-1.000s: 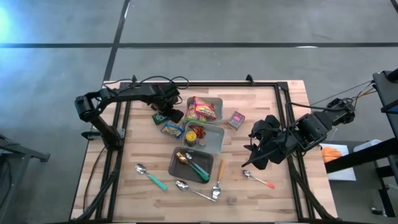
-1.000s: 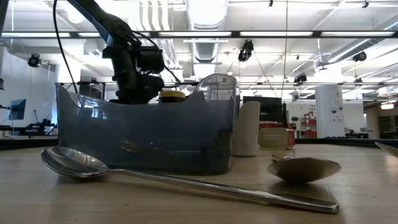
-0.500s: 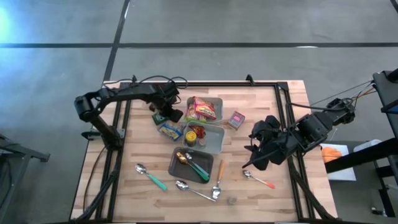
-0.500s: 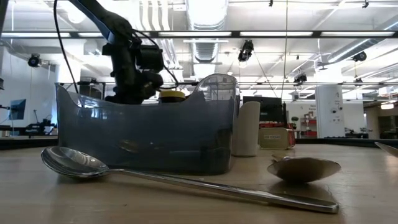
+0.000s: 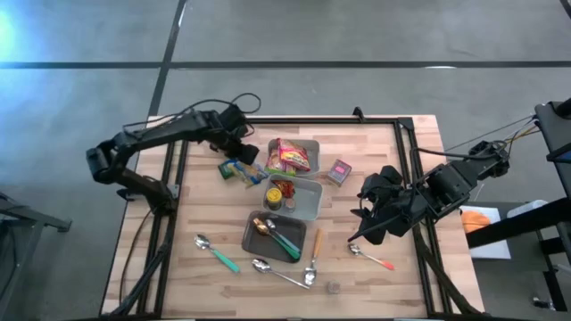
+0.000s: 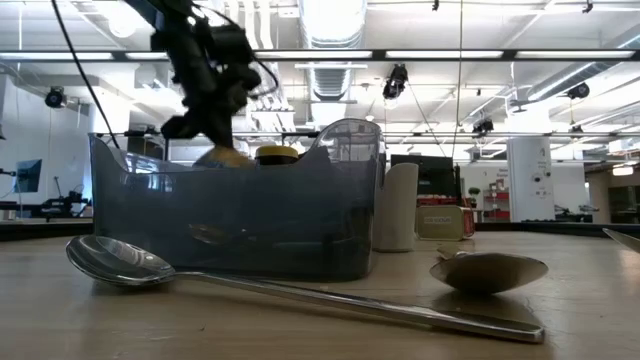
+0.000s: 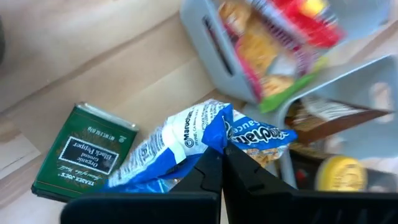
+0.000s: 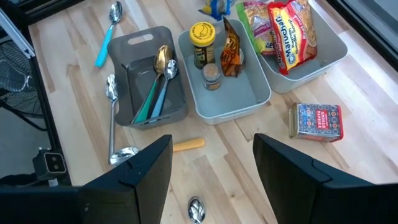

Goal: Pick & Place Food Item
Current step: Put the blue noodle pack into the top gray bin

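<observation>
A blue-and-white noodle packet (image 7: 193,140) hangs from my left gripper (image 7: 217,168), which is shut on it above the table's far left part, next to the grey bins. In the high view the packet (image 5: 244,170) shows just below that gripper (image 5: 239,156). A green pepper tin (image 7: 84,163) lies flat on the wood beside it. My right gripper (image 5: 370,218) hovers open over the table's right side, its two fingers (image 8: 146,171) wide apart with nothing between them. My left gripper pinches a crumpled upper fold of the packet (image 7: 216,138) between its two fingertips. The fingers come from above, slanting down. The packet hangs below them, creased and slack, lifted off the wood.
A grey bin with red-and-yellow noodle packs (image 5: 310,147) stands at the far middle. A second bin (image 5: 308,201) holds jars and a brown pouch. A dark tray (image 5: 259,239) holds spoons. A red tin (image 5: 339,171) and loose spoons (image 5: 217,253) lie on the wood.
My left gripper has risen, taking the noodle packet up off the wood with it. The green tin has stayed where it was.
</observation>
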